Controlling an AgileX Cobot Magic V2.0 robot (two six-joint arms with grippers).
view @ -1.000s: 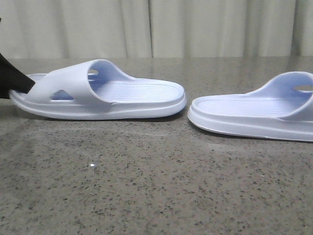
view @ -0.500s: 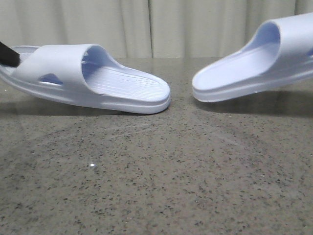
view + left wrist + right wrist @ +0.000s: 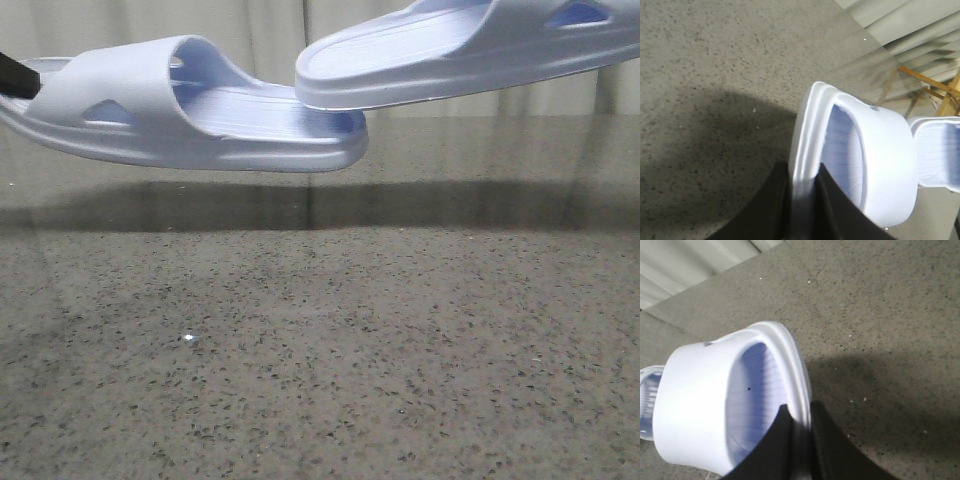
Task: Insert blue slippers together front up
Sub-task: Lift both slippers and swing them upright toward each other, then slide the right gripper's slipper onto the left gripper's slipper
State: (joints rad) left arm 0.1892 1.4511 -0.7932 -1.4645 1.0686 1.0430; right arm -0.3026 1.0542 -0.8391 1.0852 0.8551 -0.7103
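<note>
Two pale lavender-blue slippers hang above the grey speckled table (image 3: 320,340). The left slipper (image 3: 180,105) is held at its toe rim by my left gripper (image 3: 804,182), whose black finger (image 3: 15,78) shows at the front view's left edge. The right slipper (image 3: 470,50) is higher, and its heel overlaps the left slipper's heel end in the front view. My right gripper (image 3: 809,420) is shut on its toe rim (image 3: 797,375). In the left wrist view the left slipper's strap (image 3: 885,160) faces the right slipper's heel (image 3: 937,152).
Pale curtains (image 3: 300,25) hang behind the table's far edge. Wooden chair legs (image 3: 930,82) show beyond the table in the left wrist view. The slippers cast a long shadow (image 3: 300,205) on the table.
Both slippers have been lifted off the table. The right slipper has risen and moved left until its heel overlaps the left slipper's heel; the left slipper has levelled out and risen.
</note>
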